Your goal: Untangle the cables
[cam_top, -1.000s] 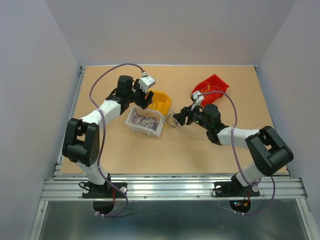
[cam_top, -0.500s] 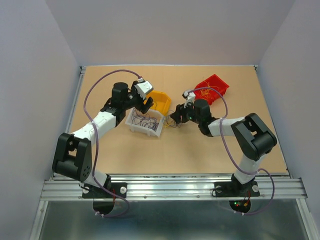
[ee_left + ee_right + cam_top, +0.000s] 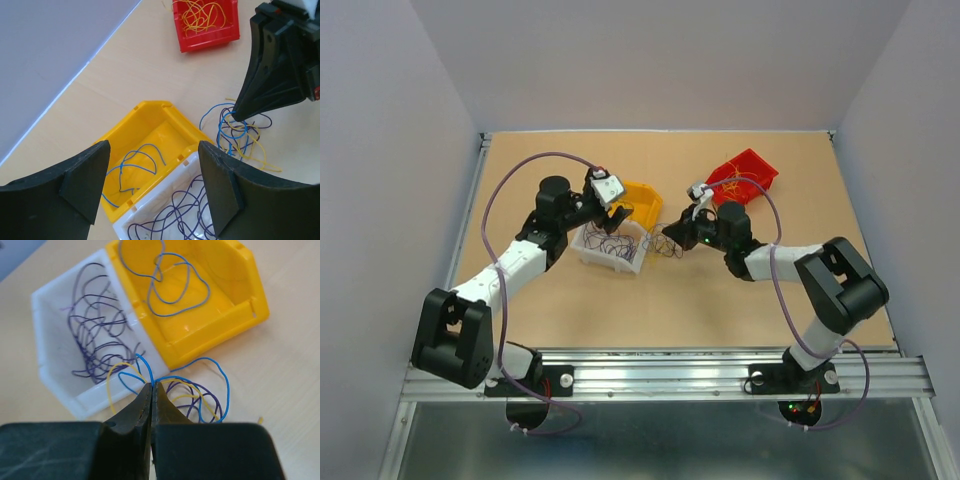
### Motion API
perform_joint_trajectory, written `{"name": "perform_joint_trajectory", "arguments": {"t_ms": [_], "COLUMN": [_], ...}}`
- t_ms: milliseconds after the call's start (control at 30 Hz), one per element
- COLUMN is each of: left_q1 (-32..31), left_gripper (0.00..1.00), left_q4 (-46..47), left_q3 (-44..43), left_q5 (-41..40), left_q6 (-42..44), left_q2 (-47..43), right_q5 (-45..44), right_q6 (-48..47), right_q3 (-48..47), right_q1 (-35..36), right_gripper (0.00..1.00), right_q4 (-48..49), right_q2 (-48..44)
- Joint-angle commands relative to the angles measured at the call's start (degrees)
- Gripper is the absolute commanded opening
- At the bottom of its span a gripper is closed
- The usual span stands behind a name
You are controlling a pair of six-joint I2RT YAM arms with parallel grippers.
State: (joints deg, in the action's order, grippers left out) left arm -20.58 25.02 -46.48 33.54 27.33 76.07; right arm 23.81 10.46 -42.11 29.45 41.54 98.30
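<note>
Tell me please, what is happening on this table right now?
Thin wires are being sorted out of a tangle. The right tool is shut on a blue wire of the mixed clump, which lies on the table beside the white bin and the yellow bin. The left tool hangs open above those two bins, holding nothing. Purple wires lie in the white bin, blue ones in the yellow bin, yellow ones in the red bin.

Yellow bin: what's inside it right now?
The yellow bin holds loose loops of blue wire; nothing else shows. One finger of the left tool covers a corner in the left wrist view, hiding that spot.
</note>
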Motion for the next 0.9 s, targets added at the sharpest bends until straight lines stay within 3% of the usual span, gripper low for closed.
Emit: {"name": "perform_joint_trajectory", "arguments": {"t_ms": [0, 367, 600, 733, 767, 800, 833, 867], "left_q1": [-1.7, -10.4, -10.5, -10.4, -10.5, -10.5, -10.5, -10.5], "left_gripper": [0.83, 0.82, 0.72, 0.40, 0.20, 0.08, 0.00, 0.00], "left_q4": [1.8, -1.6, -5.1, -8.0, -8.5, -9.0, -9.8, -10.2], "left_q3": [-0.2, 0.1, -4.0, -6.3, -6.6, -7.0, -7.7, -7.8], "left_q5": [4.2, 3.5, 3.2, 5.1, 5.4, 5.5, 5.8, 6.3], "left_q6": [2.7, 8.6, 7.8, 8.6, 8.6, 8.8, 8.7, 8.5], "left_q2": [1.3, 4.3, 9.3, 11.7, 12.0, 12.2, 12.1, 11.9], "right_q5": [8.2, 10.5, 12.3, 12.1, 12.1, 12.1, 12.1, 12.1], "right_q6": [-1.9, -4.0, -4.0, -4.1, -4.1, -4.2, -4.3, -4.3], "right_q3": [4.2, 8.4, 8.8, 9.1, 9.1, 9.1, 9.0, 8.9], "right_q1": [0.3, 0.3, 0.6, 0.7, 0.7, 0.7, 0.7, 0.7], "right_gripper": [0.01, 0.00, 0.00, 0.01, 0.01, 0.04, 0.07, 0.11], "right_q4": [8.3, 8.6, 9.1, 9.1, 9.2, 9.1, 9.1, 9.2], "right_q2": [-7.1, -12.5, -13.4, -13.7, -13.7, -13.7, -13.4, -13.1]}}
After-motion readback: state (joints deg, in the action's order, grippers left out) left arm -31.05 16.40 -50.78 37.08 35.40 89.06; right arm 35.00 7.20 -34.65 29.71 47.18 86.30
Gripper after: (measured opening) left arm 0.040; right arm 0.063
